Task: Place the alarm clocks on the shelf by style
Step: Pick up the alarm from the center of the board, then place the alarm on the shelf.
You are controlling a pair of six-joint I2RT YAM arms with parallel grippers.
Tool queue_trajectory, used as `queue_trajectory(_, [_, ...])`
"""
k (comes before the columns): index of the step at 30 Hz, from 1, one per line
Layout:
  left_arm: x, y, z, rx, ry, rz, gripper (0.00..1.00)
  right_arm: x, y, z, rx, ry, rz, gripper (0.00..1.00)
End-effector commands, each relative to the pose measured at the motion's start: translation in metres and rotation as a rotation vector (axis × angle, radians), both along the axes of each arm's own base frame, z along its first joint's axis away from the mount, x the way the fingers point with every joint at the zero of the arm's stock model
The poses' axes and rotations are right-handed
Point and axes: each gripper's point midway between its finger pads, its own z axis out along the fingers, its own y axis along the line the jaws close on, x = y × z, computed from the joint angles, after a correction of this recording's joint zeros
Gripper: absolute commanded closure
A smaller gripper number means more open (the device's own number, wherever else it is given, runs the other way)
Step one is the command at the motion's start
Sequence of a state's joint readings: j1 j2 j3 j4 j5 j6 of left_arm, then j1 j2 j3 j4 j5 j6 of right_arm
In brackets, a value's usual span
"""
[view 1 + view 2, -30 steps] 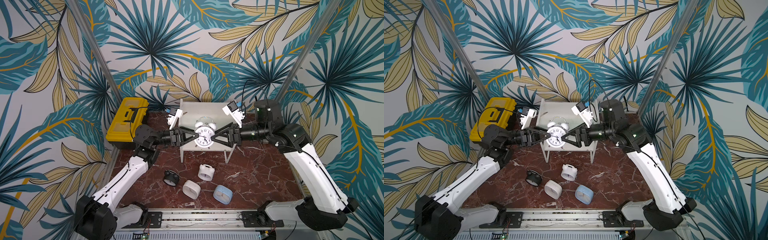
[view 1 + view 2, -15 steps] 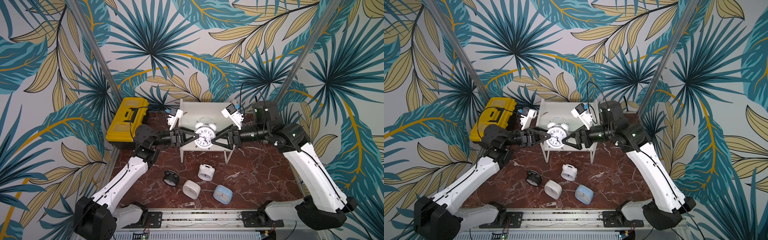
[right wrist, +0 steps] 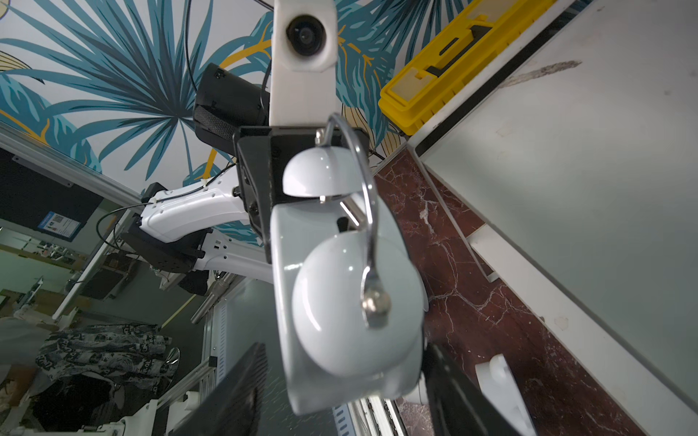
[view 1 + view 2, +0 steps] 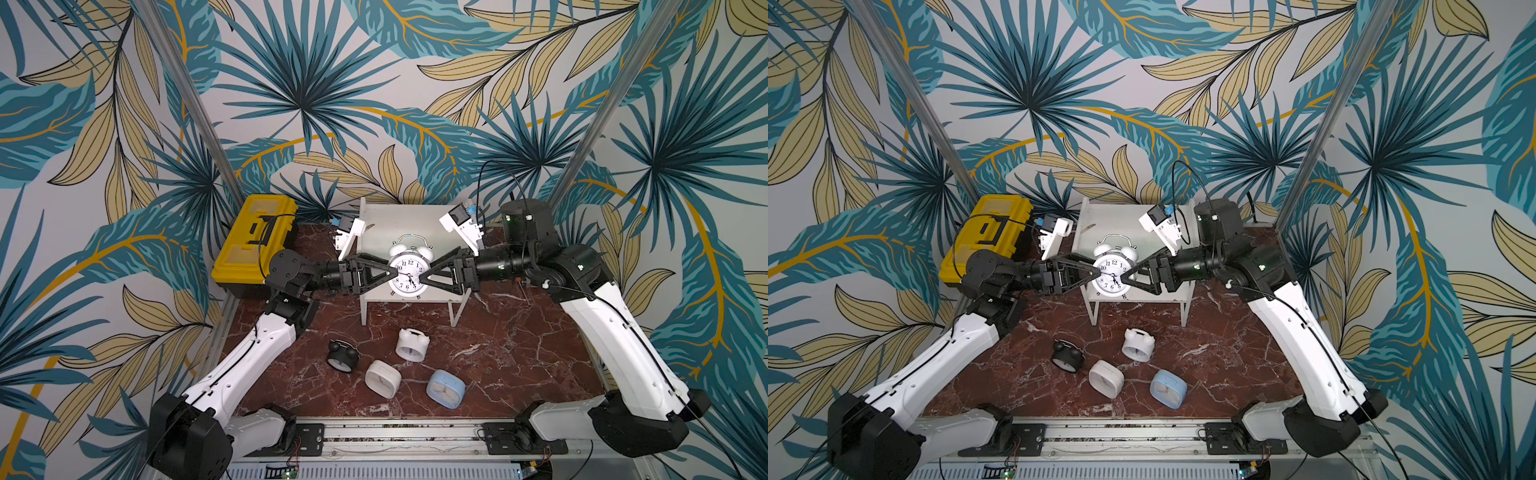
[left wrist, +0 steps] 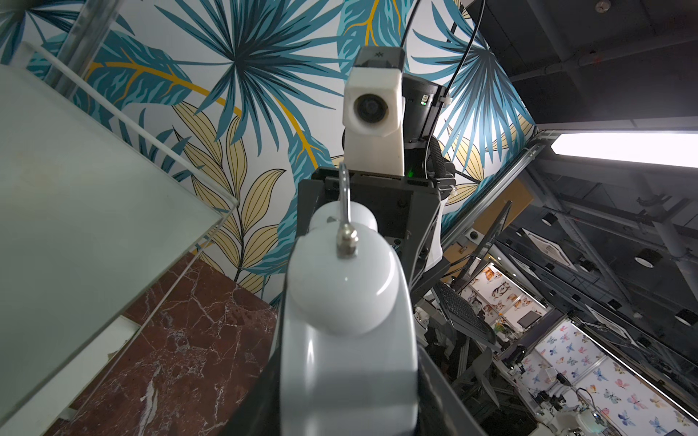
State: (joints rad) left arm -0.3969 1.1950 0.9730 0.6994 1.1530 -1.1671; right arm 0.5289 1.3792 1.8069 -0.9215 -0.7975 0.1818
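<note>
In both top views I see the white bell clock (image 4: pixel 409 270) (image 4: pixel 1113 274) up in the middle, face toward me, showing over the front part of the shelf (image 4: pixel 399 220) (image 4: pixel 1121 218). I cannot tell if its feet touch the board. The left pincer (image 4: pixel 392 274) (image 4: pixel 1098 275) comes in from 9 o'clock and is clamped on the clock. The right pincer (image 4: pixel 424 276) (image 4: pixel 1125 277) comes in from 3 o'clock, and its tips meet the clock's other side. The other four clocks lie on the red table (image 4: pixel 519 345) at 6 o'clock from the shelf: a black bell clock (image 4: pixel 341 355), a second white bell clock (image 4: pixel 411 344), a white square clock (image 4: pixel 382 379) and a blue square clock (image 4: pixel 444 388). A yellow toolbox (image 4: pixel 253 241) sits at 9 o'clock from the shelf.

In the left wrist view the white bell clock (image 5: pixel 347 321) fills the middle, side on, and the left pincer (image 5: pixel 349 396) hugs it front and back with its dark fingers (image 5: pixel 253 411). The shelf (image 5: pixel 94 188) is close by, with red table showing between it and the clock.

In the right wrist view the white bell clock (image 3: pixel 351 302) sits between the fingers (image 3: pixel 234 396) of the right pincer (image 3: pixel 351 396). One finger has a thin gap to the clock, so I cannot tell if this pincer is squeezing yet. The shelf (image 3: pixel 566 170) and the yellow toolbox (image 3: pixel 434 75) show beyond.
</note>
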Motion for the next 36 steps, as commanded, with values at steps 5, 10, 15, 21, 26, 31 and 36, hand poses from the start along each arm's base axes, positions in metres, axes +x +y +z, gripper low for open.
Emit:
queue_trajectory(5, [-0.015,0.006,0.035,-0.058,-0.145,0.008,0.79,-0.006,0.001,0.002,0.012,-0.010,0.043,0.59])
queue_trajectory(10, [-0.007,0.005,0.032,-0.059,-0.128,0.025,0.77,-0.007,-0.005,0.008,0.002,-0.072,0.021,0.65])
queue_trajectory(15, [0.002,0.006,0.033,-0.068,-0.117,0.082,0.37,-0.006,-0.012,0.018,-0.014,-0.189,-0.005,0.70])
queue_trajectory(21, [0.044,0.028,0.020,-0.051,-0.055,0.397,0.21,0.043,-0.032,0.036,-0.096,-0.428,-0.246,0.73])
queue_trajectory(26, [0.081,0.090,-0.021,0.081,0.073,0.893,0.20,0.080,-0.037,0.046,-0.168,-0.584,-0.333,0.73])
queue_trajectory(31, [0.070,0.134,-0.047,0.075,0.145,1.112,0.26,0.110,-0.021,0.051,-0.221,-0.662,-0.284,0.74])
queue_trajectory(36, [0.057,0.139,-0.071,0.085,0.225,1.104,0.30,0.145,0.001,0.044,-0.232,-0.651,-0.212,0.73])
